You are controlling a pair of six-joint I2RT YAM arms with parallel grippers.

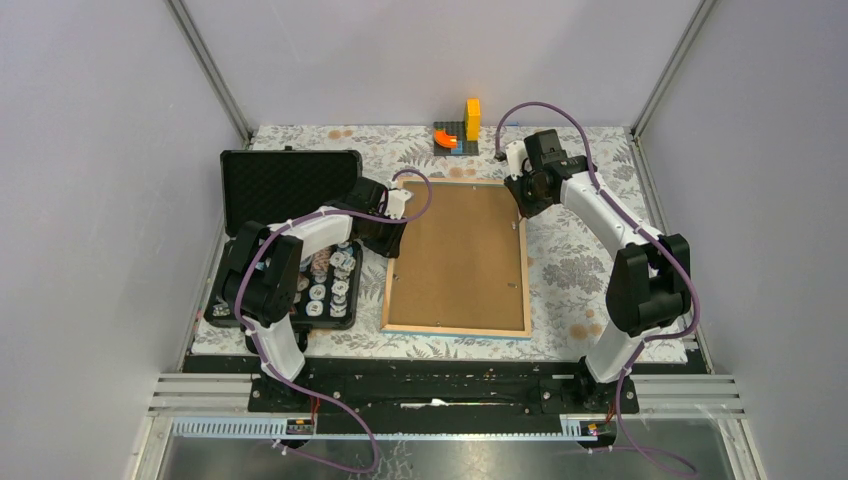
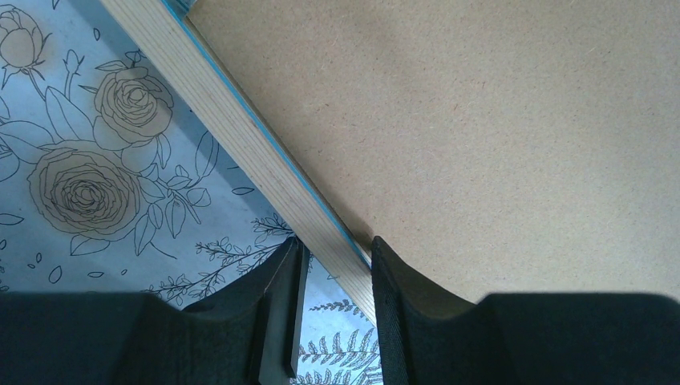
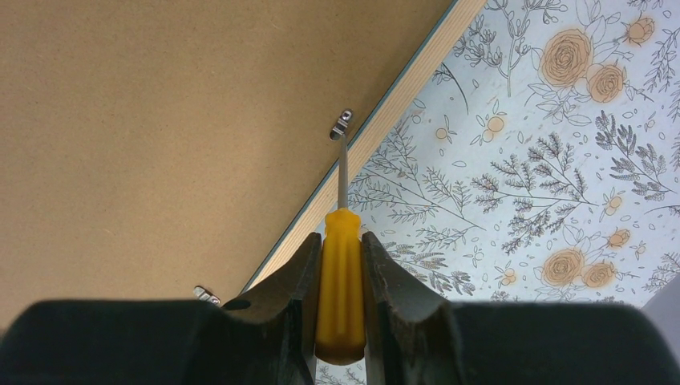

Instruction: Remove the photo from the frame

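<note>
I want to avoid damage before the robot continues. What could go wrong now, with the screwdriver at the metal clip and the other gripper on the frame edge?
1. The screwdriver tip sits on a small metal clip; it could slip and scratch the fibreboard back.
2. The left gripper straddles only the thin wooden rim, so the frame may shift under prying.

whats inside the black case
The open case shows foam lining in its lid and small round pale parts in its base; the left arm covers much of the base.
</note>
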